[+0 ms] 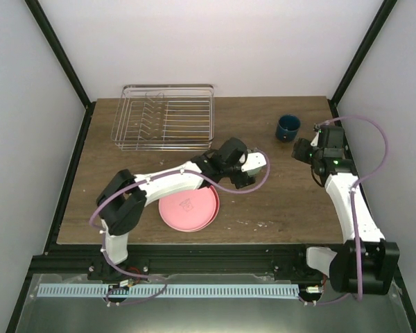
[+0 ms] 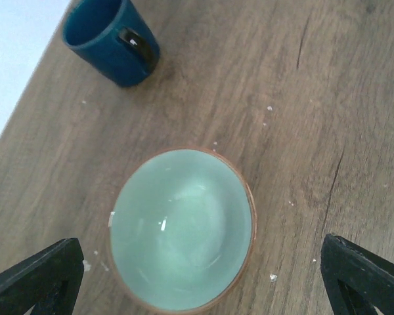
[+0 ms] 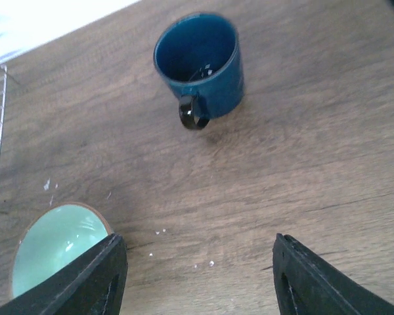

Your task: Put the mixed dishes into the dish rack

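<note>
Fingers of the left gripper are spread fully open to either side of the small pale mint-green bowl, with a gap left on each side. They are not yet lowered around the rim. The bowl is set upright on the table, in front of and to the right of the dish rack. The dark blue cup is stood upright further to the right of the rack. The pink plate is laid flat in front of the rack, toward the arm bases. No dish is seen in the rack, so loading is judged to be at its start.

The step in hand is judged to be the pick-up of the bowl by the left arm. For the next move, the fingers would need to be brought down around the rim and closed on it. The bowl could then be carried back to the rack.

The right gripper is open too, its fingers parted over bare table, with nothing held.

The bowl is shown plainly in the left wrist view, but in the top view it is largely hidden under the left gripper. The whole rack and the pink plate are shown only in the top view. The cup's handle is made out only in the wrist views.
</note>
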